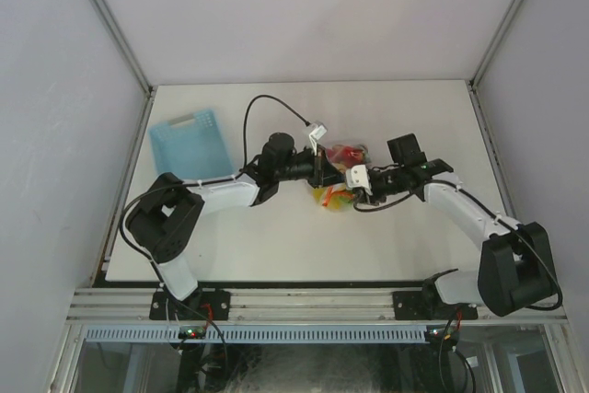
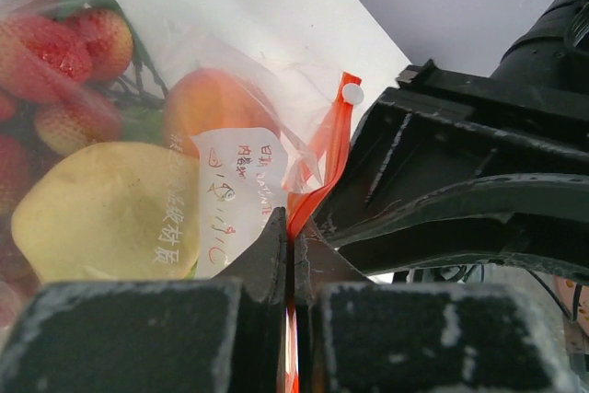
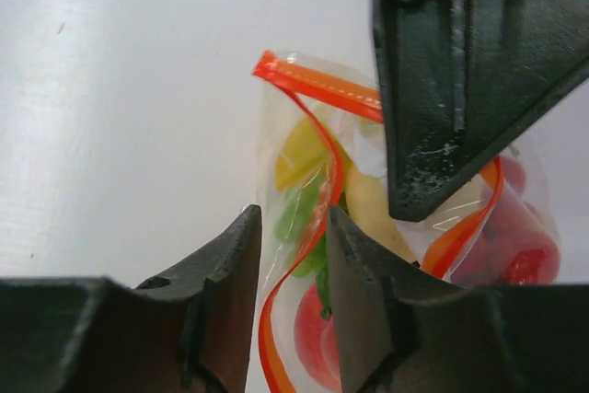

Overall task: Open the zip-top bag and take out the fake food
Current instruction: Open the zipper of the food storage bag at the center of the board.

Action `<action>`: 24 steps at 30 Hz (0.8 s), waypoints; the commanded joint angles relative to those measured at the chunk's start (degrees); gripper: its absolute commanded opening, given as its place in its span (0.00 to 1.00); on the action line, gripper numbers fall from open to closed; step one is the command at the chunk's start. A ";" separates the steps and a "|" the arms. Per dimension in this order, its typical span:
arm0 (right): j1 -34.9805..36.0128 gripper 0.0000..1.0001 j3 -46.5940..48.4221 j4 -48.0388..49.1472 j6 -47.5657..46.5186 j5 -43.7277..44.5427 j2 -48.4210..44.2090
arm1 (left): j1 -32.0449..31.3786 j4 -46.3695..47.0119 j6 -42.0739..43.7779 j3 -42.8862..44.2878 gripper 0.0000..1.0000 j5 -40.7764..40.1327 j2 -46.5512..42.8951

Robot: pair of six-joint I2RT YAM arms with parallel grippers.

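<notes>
The zip-top bag point(image 1: 336, 195) lies mid-table between both arms, clear plastic with a red-orange zip strip point(image 2: 324, 158) and a white label point(image 2: 235, 190). Inside shows the fake food point(image 2: 101, 218): red strawberries, a yellow piece, an orange one. My left gripper point(image 2: 294, 238) is shut on the zip strip. In the right wrist view my right gripper point(image 3: 293, 227) is open. The other lip of the strip point(image 3: 317, 218) runs loose between its fingers, touching neither clearly. Green, yellow and red pieces point(image 3: 299, 213) show through the bag's mouth. The left gripper's finger point(image 3: 451, 89) hangs just above.
A light-blue slotted basket point(image 1: 189, 143) lies at the back left of the white table point(image 1: 276, 236). The two wrists meet closely over the bag, and the right gripper's black finger point(image 2: 442, 181) fills the right of the left wrist view. Grey walls enclose the table.
</notes>
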 commanded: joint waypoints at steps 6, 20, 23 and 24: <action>2.43 0.31 -3.64 18.48 21.22 11.54 1.53 | -0.10 13.68 -7.01 -1.86 0.00 0.18 -3.56; 0.44 0.42 -7.97 28.32 24.95 16.03 2.54 | -0.34 23.47 -13.81 -4.56 0.00 2.32 -3.76; 0.47 0.34 -8.29 26.18 22.07 13.90 2.93 | -0.34 24.40 -14.17 -4.77 0.00 2.44 -3.61; 0.53 0.28 -8.36 25.51 21.15 13.22 2.84 | -0.34 24.46 -14.18 -4.84 0.00 2.42 -3.72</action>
